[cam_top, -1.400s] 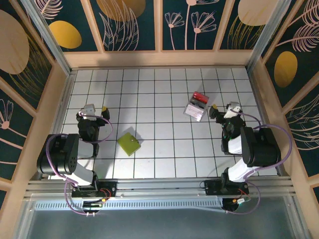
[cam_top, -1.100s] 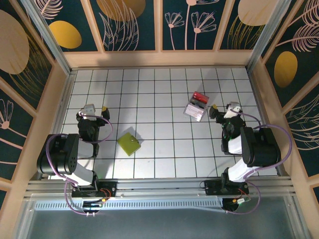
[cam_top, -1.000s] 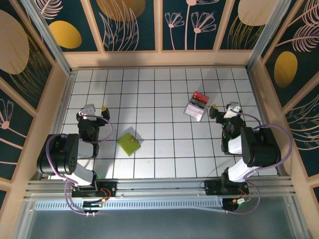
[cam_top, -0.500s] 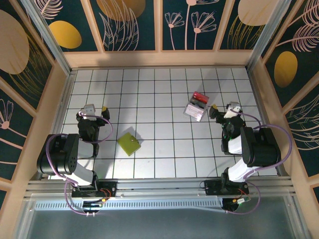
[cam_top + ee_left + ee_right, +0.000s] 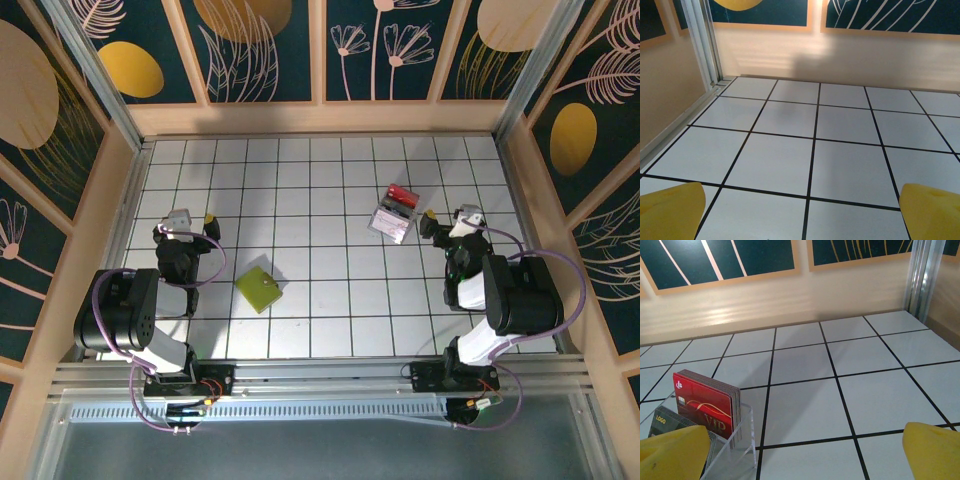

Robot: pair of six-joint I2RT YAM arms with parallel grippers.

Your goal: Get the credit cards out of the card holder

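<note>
**Top view:** the card holder [image 5: 259,288] lies closed and flat on the tiled tabletop [image 5: 330,180], between the arms, nearer the left one and touching neither.

**Right wrist view:** the right gripper [image 5: 802,455], jaws spread wide and empty, faces a clear stand [image 5: 742,440] holding red cards [image 5: 707,407] and a dark card [image 5: 670,424].

**Left wrist view:** the left gripper [image 5: 800,220], equally spread, hangs over white tiles.

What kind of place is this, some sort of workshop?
Likely a robot test booth: a left arm and a right arm bolted to a white gridded table, boxed in by leaf-patterned panels, with a yellow-green card holder as a prop.
</note>
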